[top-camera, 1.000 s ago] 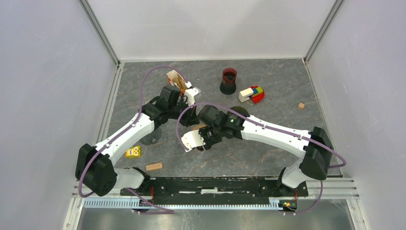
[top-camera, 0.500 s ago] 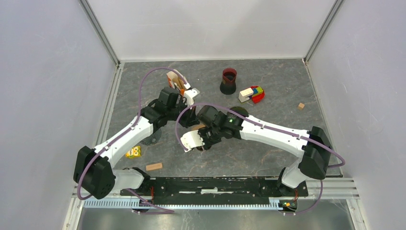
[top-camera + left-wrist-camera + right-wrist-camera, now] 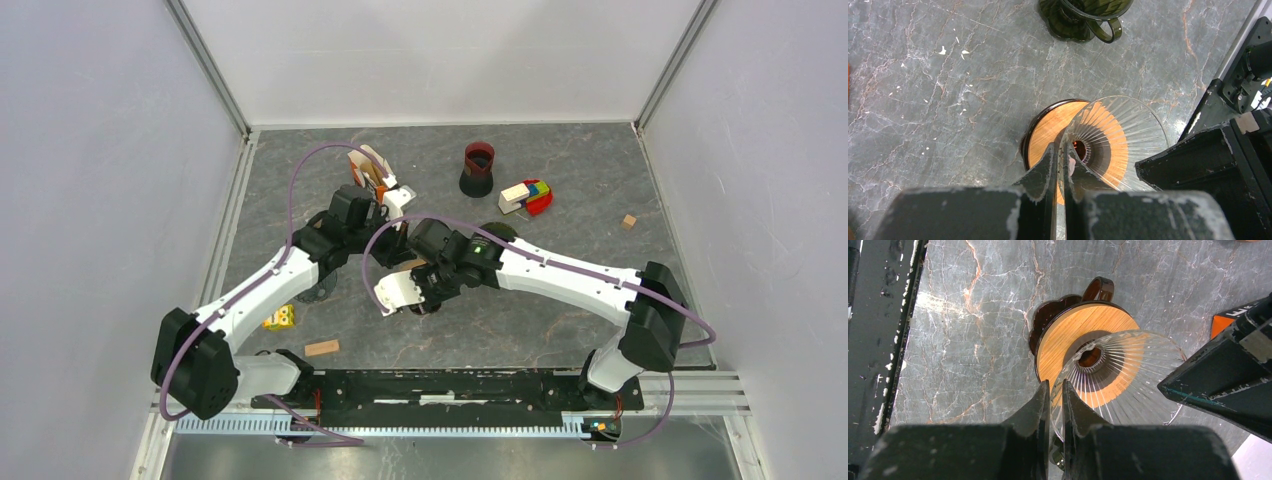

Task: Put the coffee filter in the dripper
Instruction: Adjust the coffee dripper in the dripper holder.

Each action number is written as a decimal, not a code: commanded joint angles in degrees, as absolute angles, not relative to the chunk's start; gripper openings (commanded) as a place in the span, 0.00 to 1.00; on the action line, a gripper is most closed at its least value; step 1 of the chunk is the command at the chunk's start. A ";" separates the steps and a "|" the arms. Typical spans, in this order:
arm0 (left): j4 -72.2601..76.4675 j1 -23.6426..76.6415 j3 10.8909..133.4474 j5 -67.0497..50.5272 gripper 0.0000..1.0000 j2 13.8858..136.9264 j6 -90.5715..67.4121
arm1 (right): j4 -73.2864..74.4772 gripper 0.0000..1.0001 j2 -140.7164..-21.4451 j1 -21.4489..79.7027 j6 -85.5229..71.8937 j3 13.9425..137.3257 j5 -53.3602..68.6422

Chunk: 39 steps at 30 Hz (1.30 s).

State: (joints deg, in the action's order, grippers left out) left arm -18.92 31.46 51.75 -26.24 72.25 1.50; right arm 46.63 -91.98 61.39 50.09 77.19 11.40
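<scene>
A clear ribbed glass dripper (image 3: pixel 1128 132) with a round wooden collar (image 3: pixel 1068 337) rests on a dark brown dripper, held by both arms. My left gripper (image 3: pixel 1062 152) is shut on one side of its rim. My right gripper (image 3: pixel 1055 392) is shut on the rim's other side. In the top view the arms cover the dripper; only a tan bit of it (image 3: pixel 414 264) shows between the left gripper (image 3: pixel 392 232) and the right gripper (image 3: pixel 420 290). Brown paper that looks like the coffee filters stands in a white holder (image 3: pixel 368 166) at the back, behind the left gripper.
A dark glass dripper with a handle (image 3: pixel 1083 17) sits on the table below, also in the right wrist view (image 3: pixel 1098 288). A dark red cup (image 3: pixel 479 165), coloured blocks (image 3: pixel 527 196), a small wooden cube (image 3: pixel 628 221), a yellow piece (image 3: pixel 279 317) and a wood block (image 3: pixel 321 348) lie around.
Both grippers have stayed in place, still holding the dripper between them. Nothing was let go or taken.
</scene>
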 commanded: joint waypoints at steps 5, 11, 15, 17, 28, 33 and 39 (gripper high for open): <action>-26.53 31.82 46.98 -24.26 0.02 74.33 6.30 | 47.37 0.00 -97.88 61.26 49.13 76.05 11.82; -26.29 31.82 45.90 -24.29 0.02 74.02 6.95 | 47.29 0.00 -98.52 61.26 48.87 76.12 11.86; -26.19 31.82 45.53 -24.44 0.02 73.98 7.38 | 47.30 0.00 -99.04 61.28 48.78 76.12 11.85; -26.10 31.84 45.40 -24.46 0.02 73.96 7.46 | 47.20 0.00 -99.15 61.26 48.78 75.77 11.86; -25.75 31.85 44.81 -24.69 0.02 74.08 7.61 | 47.02 0.00 -99.99 61.26 48.61 75.72 11.23; -26.15 31.84 47.36 -24.37 0.02 74.42 6.77 | 47.17 0.05 -98.95 60.86 48.03 77.42 10.40; -26.46 31.82 49.69 -24.17 0.02 74.82 6.12 | 47.82 0.15 -97.49 60.60 47.55 79.70 8.93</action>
State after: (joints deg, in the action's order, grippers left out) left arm -17.41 31.24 50.78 -26.72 71.96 4.14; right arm 48.12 -93.89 61.43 48.23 79.64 11.14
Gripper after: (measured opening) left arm 0.087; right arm 0.141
